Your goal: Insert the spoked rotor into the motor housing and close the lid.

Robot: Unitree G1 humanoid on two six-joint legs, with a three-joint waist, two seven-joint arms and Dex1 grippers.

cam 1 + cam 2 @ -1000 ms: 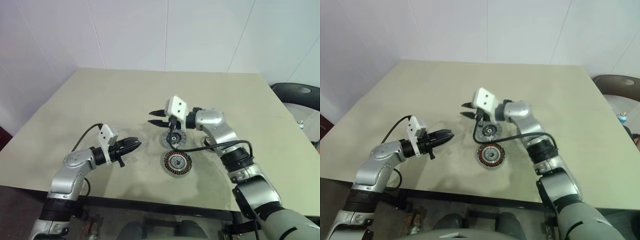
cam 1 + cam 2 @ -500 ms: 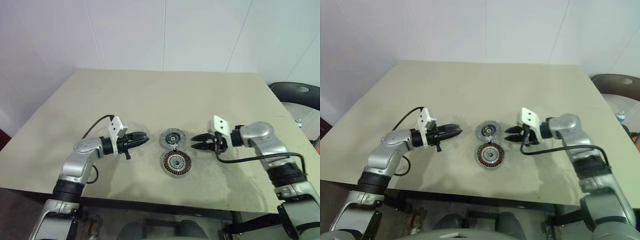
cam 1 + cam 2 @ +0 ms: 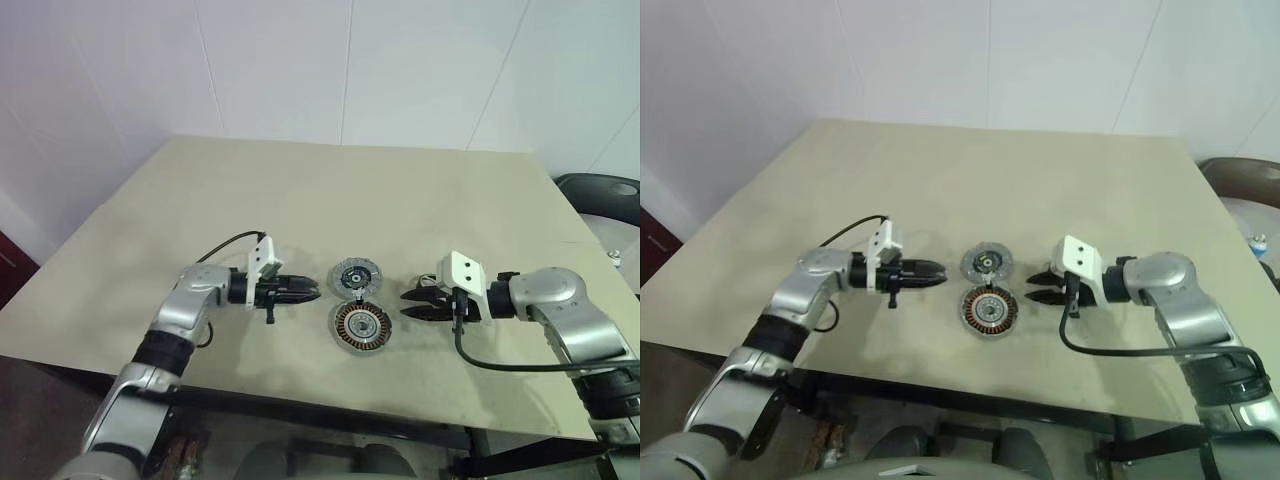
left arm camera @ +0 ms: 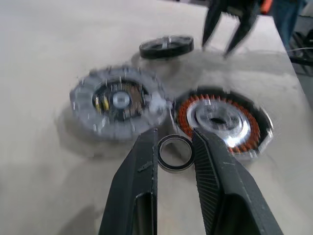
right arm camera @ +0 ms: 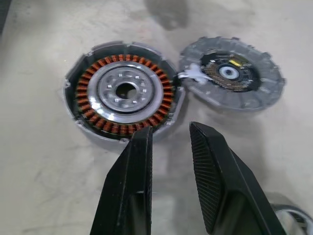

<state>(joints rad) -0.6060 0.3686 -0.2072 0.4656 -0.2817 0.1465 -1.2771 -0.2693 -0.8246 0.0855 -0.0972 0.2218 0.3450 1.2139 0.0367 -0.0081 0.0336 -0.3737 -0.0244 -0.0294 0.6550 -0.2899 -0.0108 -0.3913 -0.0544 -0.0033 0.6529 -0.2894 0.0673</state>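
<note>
Two grippers, left and right, fingers slightly parted, left one holding a small metal ring, right one empty, flanking housing and lid on table.

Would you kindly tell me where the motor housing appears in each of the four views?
Left eye view: motor housing, low centre, between both arms.
Right eye view: low centre.
Left wrist view: right of middle.
Right wrist view: upper left.
Shared landmark: the grey round part right beside it.

Head cameras looked down over the worktop; both wrist cameras faced the motor housing closely, from opposite sides.
</note>
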